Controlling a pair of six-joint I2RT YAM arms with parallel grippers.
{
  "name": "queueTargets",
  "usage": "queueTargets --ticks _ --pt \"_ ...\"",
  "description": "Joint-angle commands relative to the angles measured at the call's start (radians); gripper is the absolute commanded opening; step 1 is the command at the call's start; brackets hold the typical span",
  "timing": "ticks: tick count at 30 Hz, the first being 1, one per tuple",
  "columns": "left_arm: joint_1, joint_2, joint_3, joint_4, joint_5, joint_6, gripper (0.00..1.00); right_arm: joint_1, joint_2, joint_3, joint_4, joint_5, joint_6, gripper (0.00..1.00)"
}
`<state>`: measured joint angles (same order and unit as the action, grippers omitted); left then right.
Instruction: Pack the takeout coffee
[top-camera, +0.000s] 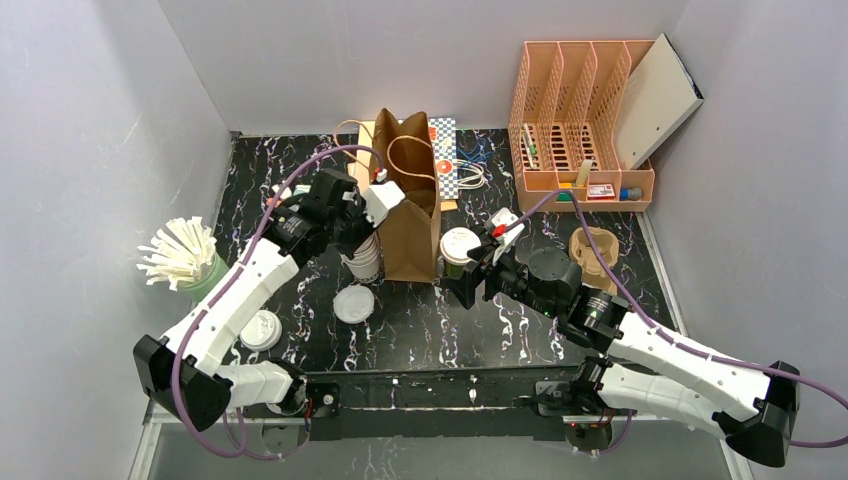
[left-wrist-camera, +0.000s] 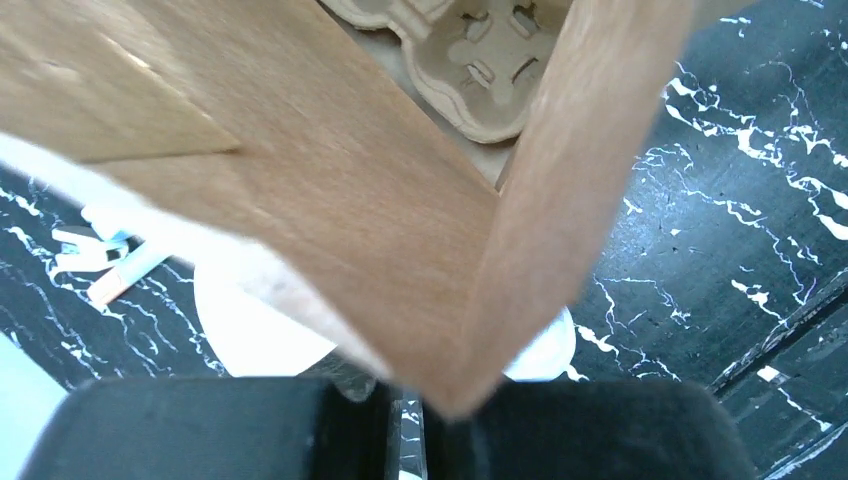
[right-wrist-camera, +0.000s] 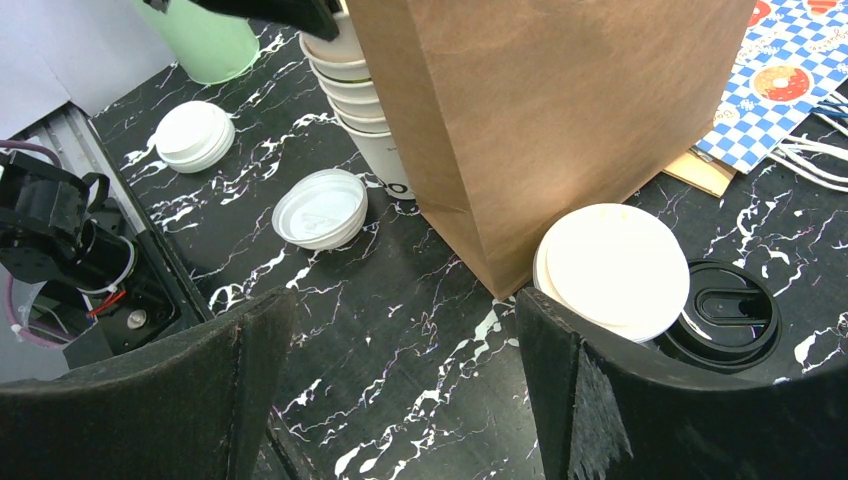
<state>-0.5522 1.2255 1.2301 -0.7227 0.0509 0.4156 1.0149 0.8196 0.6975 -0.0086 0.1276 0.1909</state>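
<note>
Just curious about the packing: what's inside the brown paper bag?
In the brown paper bag, a pulp cup carrier lies on the bottom, visible wells empty. The bag's walls cover the rest.

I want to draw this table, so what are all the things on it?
Paper bag: one, brown, middle.
Lidded coffee: one, white lid; green cup right of bag.
Stacked cups: one stack, cream, left of bag.
Loose lids: several; white lids before the stack and front left, black lid beside green cup.
Stick holder: one, green, far left.
Cup carrier: one, brown, right.
File rack: one, peach, back right.
Checked paper: one, blue-white, behind bag.
Left hand: shut on stack's top cup.
Right hand: open, by green cup.
</note>
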Motion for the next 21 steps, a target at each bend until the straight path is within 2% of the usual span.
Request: queueTargets --ticks 1,6,13,15,18,21 --pt "-0.003 -0.014 0.099 -0.049 -0.037 -0.023 0.02 0.0 -0.013 0.043 0.014 0.003 -0.002 0.9" --pt "-0.003 -0.013 0.165 -0.087 -0.035 -0.028 0.02 0.0 -0.004 0.045 0.021 0.0 -0.001 0.9" --pt "-0.002 0.018 0.392 -0.222 -0.256 -0.019 0.0 0.0 0.006 0.059 0.025 -0.003 -0.011 0.9" --pt "-0.003 -0.006 0.453 -0.234 -0.279 -0.023 0.0 0.0 0.002 0.059 0.025 0.001 -0.014 0.91" --pt "-0.003 -0.07 0.49 -0.231 -0.184 -0.045 0.0 -0.001 -0.005 0.056 0.03 0.012 -0.017 0.91" --pt "-0.002 -0.127 0.472 -0.211 0.037 -0.083 0.0 0.0 -0.011 0.057 0.031 0.021 -0.022 0.91"
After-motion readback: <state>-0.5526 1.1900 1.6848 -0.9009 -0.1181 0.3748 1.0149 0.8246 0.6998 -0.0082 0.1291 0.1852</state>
